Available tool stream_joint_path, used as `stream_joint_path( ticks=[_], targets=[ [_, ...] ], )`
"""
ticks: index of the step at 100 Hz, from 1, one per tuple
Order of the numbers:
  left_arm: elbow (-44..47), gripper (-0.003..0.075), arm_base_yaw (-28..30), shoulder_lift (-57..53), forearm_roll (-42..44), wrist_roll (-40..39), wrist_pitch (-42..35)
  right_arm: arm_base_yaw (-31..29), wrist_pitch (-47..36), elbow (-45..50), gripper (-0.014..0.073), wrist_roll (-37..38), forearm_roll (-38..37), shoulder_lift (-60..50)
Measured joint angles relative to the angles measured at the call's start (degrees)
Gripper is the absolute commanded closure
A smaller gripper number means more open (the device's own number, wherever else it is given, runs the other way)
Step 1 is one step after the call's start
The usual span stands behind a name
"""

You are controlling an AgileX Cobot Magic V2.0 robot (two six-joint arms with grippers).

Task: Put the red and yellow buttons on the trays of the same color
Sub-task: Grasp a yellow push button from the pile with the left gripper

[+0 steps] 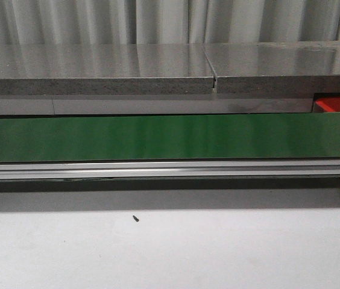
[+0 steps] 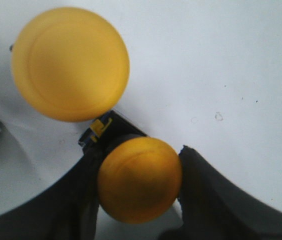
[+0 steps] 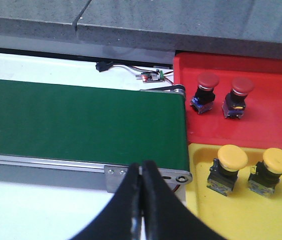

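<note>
In the left wrist view my left gripper (image 2: 138, 151) is shut on the cap of a yellow button (image 2: 140, 179), one dark finger on each side, above a white surface. A second yellow button (image 2: 70, 64) lies just beyond it. In the right wrist view my right gripper (image 3: 142, 167) is shut on nothing, near the belt's end. Beside it, the red tray (image 3: 276, 125) holds two red buttons (image 3: 206, 92) (image 3: 238, 97). The yellow tray (image 3: 231, 215) holds two yellow buttons (image 3: 228, 167) (image 3: 271, 170). The front view shows only a corner of the red tray (image 1: 337, 105) and neither gripper.
A long green belt (image 1: 158, 137) on an aluminium frame (image 1: 158, 170) crosses the table; its end (image 3: 178, 120) meets the trays. A grey stone ledge (image 1: 97, 69) runs behind it. A small circuit board with wires (image 3: 148, 76) lies behind the belt end. A black speck (image 1: 135, 218) lies on the white table.
</note>
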Motion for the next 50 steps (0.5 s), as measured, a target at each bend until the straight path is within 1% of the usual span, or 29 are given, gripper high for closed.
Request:
stream_joint_path(
  ticks=[15, 21, 30, 50],
  targets=[
    [-0.2, 0.0585, 0.0, -0.2, 0.0, 0.1, 0.0, 0.0, 0.0, 0.0, 0.0708, 0.0, 0.0, 0.0],
    [-0.3, 0.0584, 0.0, -1.0, 0.0, 1.3, 0.0, 0.0, 0.0, 0.0, 0.0708, 0.0, 0.0, 0.0],
    [-0.5, 0.0584, 0.0, -2.8, 0.0, 4.2, 0.9, 0.0, 0.0, 0.0, 0.0708, 0.0, 0.0, 0.0],
    [-0.6, 0.0584, -0.2, -8.2, 0.0, 14.0, 5.1, 0.0, 0.0, 0.0, 0.0708, 0.0, 0.0, 0.0]
  ],
)
